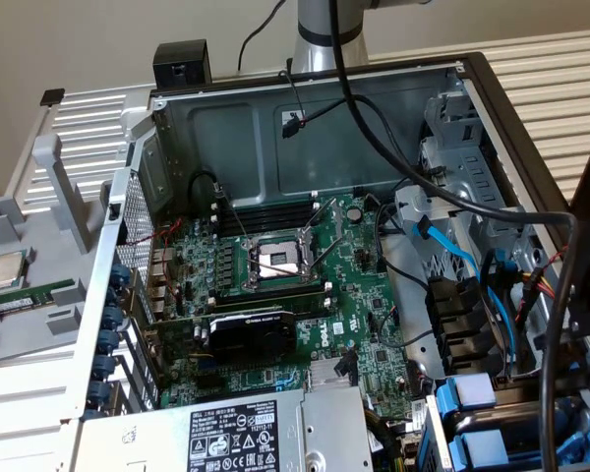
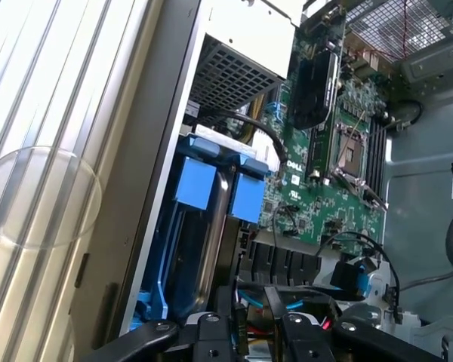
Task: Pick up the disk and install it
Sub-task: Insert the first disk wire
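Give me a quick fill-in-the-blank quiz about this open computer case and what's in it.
The circuit board inside the open metal computer case is coloured ____.
The plastic drive carrier frames in the bay are coloured ____.
The small square silver processor chip lies, inside or outside, ____ the case.
Missing: green; blue; outside.

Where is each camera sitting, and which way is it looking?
Exterior view: off the arm, high up, looking down into the open computer case at the motherboard; the robot arm shows beyond the case.
Wrist view: on the wrist, close to the blue drive carriers, facing across the motherboard; the end effector shows.
Shared: motherboard, CPU socket, blue drive carriers.
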Available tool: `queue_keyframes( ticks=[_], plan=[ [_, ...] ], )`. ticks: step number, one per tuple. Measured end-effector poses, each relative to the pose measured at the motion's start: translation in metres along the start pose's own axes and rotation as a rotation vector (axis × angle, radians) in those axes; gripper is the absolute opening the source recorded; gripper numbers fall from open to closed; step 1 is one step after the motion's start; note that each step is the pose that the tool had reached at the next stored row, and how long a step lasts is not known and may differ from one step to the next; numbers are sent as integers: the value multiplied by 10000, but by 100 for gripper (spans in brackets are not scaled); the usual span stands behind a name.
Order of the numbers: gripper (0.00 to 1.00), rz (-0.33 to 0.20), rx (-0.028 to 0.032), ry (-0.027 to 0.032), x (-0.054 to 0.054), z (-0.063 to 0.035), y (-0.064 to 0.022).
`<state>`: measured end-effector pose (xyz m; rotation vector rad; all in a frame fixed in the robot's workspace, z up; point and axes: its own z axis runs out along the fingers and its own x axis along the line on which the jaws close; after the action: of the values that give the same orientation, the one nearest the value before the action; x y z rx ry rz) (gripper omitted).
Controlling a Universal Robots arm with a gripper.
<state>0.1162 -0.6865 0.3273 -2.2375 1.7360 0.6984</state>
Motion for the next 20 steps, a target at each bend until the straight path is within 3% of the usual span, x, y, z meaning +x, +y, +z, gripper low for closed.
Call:
queue_keyframes(
  ticks=[7,13,20],
  plan=[
    [30,85,128,8,-13,8,13],
    [30,139,196,10,-18,14,36],
    [30,122,339,69,-23,20,63]
  ],
)
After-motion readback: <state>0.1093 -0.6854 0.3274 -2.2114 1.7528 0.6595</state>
